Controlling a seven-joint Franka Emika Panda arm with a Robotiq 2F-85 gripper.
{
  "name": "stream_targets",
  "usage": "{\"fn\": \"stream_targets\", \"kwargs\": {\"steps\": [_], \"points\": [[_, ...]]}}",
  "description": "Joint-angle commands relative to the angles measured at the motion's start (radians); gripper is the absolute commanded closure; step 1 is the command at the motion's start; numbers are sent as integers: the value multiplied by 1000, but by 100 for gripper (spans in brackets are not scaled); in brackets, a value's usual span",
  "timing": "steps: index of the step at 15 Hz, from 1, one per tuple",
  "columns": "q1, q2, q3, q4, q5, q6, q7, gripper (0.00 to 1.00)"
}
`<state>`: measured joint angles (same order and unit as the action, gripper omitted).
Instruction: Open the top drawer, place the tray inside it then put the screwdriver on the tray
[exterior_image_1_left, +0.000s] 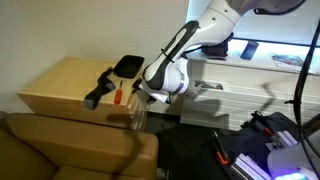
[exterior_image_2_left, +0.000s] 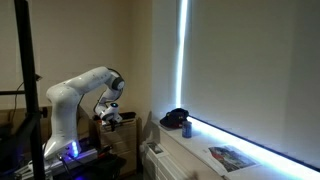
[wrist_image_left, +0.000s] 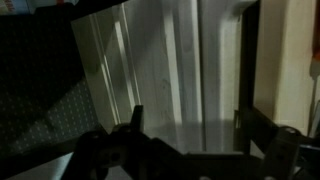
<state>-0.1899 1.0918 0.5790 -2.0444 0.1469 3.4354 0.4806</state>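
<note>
The light wooden cabinet (exterior_image_1_left: 65, 80) stands at the left. On its top lie the small black tray (exterior_image_1_left: 128, 64) at the back and the orange-handled screwdriver (exterior_image_1_left: 115, 94) near the front. My gripper (exterior_image_1_left: 142, 94) hangs just off the cabinet's near right corner, below the top's edge. In the wrist view the gripper (wrist_image_left: 190, 125) is open and empty, with its two dark fingers wide apart. A pale wood panel (wrist_image_left: 160, 70), seemingly the top drawer's face, fills the space beyond them. The drawer is pulled out slightly.
A longer black angular tool (exterior_image_1_left: 98, 88) lies beside the screwdriver. A white slatted unit (exterior_image_1_left: 232, 98) stands behind the arm. A brown sofa back (exterior_image_1_left: 70, 145) blocks the foreground. A black cap-like object (exterior_image_2_left: 175, 118) and a blue can (exterior_image_2_left: 186, 128) sit on the window ledge.
</note>
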Motion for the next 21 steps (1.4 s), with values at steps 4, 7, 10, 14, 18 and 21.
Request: {"fn": "stream_targets", "kwargs": {"steps": [4,7,10,14,18,21], "points": [[81,50,-55,95,10,-38,-61,0],[114,34,-93,95,13,-53,-91,0],[180,-43,-195,51,61,-95,-96,0],[231,-132,-306,-44,166,-93,-68,0],[219,-202,-378,-162,232,-59,-58,0],[198,-260,-435,-266,266,-53,-49,0]]}}
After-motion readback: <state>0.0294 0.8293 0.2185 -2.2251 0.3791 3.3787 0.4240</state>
